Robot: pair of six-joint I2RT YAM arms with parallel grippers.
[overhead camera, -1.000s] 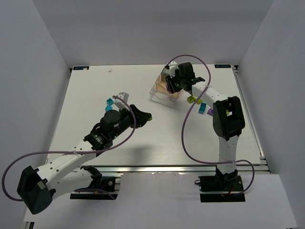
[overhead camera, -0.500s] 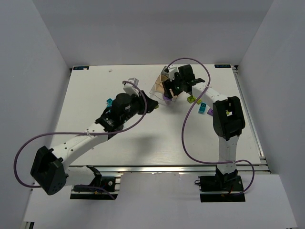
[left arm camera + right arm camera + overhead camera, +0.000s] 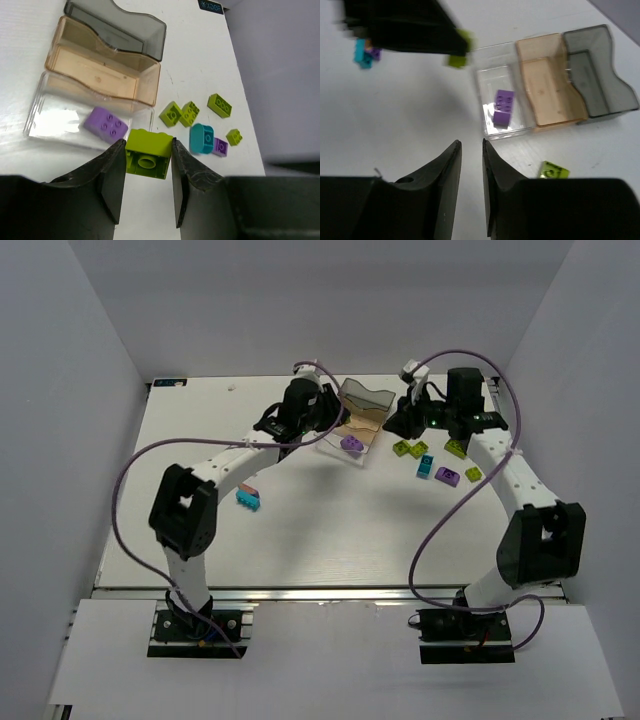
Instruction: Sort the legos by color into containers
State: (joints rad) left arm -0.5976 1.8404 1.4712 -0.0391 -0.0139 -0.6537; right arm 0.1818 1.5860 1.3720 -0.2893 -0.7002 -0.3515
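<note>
Left gripper (image 3: pixel 148 150): clamped on a lime green plastic brick (image 3: pixel 148 160), just short of the clear three-compartment plastic tray (image 3: pixel 150 80). The nearest bay holds a purple brick (image 3: pixel 105 125). The empty amber bay (image 3: pixel 95 75) lies beyond it, its long axis crosswise to my fingers. Right gripper (image 3: pixel 471 150): fingers slightly apart, holding nothing, farther off.

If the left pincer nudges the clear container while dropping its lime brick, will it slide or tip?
Probably slides: the clear container looks thin and light, holding only one purple brick. Tipping seems unlikely; it sits low and wide.
</note>
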